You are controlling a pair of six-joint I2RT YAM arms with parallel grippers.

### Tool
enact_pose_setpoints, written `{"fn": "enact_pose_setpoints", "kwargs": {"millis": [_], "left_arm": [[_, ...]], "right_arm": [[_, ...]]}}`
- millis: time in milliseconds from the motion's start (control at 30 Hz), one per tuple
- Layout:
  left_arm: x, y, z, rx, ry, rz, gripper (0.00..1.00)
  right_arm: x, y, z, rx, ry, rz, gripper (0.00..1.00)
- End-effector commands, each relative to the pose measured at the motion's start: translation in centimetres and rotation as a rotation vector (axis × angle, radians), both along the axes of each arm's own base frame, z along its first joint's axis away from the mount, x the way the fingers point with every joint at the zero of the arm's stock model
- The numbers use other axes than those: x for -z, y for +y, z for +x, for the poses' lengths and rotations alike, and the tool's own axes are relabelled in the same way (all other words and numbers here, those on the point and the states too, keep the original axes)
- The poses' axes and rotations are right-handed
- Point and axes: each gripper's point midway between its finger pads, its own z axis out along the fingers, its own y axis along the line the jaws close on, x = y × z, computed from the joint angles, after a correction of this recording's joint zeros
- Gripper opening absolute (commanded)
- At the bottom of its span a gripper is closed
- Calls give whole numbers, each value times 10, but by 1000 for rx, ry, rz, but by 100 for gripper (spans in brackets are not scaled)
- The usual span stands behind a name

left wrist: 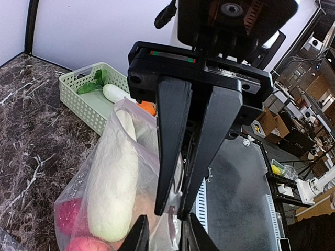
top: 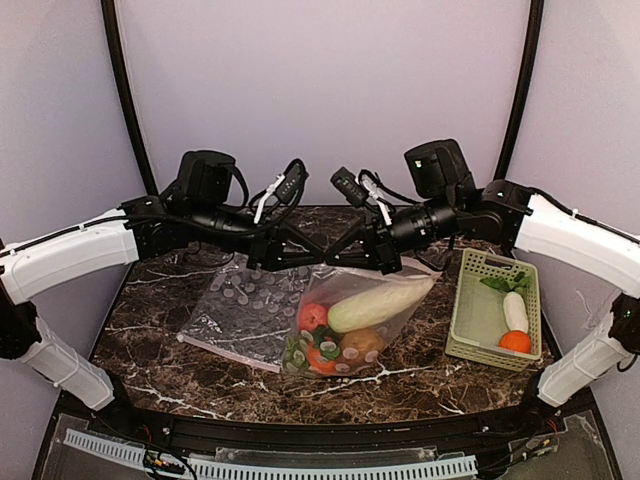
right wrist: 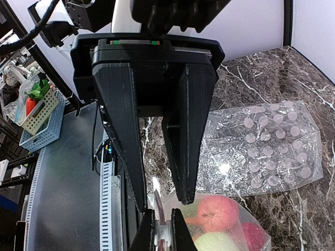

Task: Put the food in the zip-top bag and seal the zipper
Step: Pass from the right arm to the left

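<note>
Dark marbled surface [top: 150, 330] with the zip-top bag [top: 398, 322] lying at its centre, white radish [top: 380, 303] and red apple [top: 313, 316] inside. Right end effector [right wrist: 161, 232] pinches the mouth edge — left end effector [left wrist: 166, 235], fingers slightly parted, straddles it alongside.

readable text: none in any view | numbers, brands, signs: none legible | bag [top: 428, 278]: white dot print only, no letters
</note>
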Motion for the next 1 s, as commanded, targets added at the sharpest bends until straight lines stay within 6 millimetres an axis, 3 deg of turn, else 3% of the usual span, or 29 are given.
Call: {"fn": "enact_pose_setpoints", "kwargs": {"millis": [0,233,533,967], "left_arm": [[-11,-2,-6,31,-11,-30,23],[-9,-2,-10,49,0,-35,1],[-17,10,-8,-14,-68,-38,1],[-31,25,-4,-95,-151,-40,1]], "right_arm": [[-13,6,0,-17,-25,34,0],[-12,6,1,-6,-28,32,0],[-16,0,3,27,-50,22,0],[-4,-25,6,96,-46,-37,0]]}}
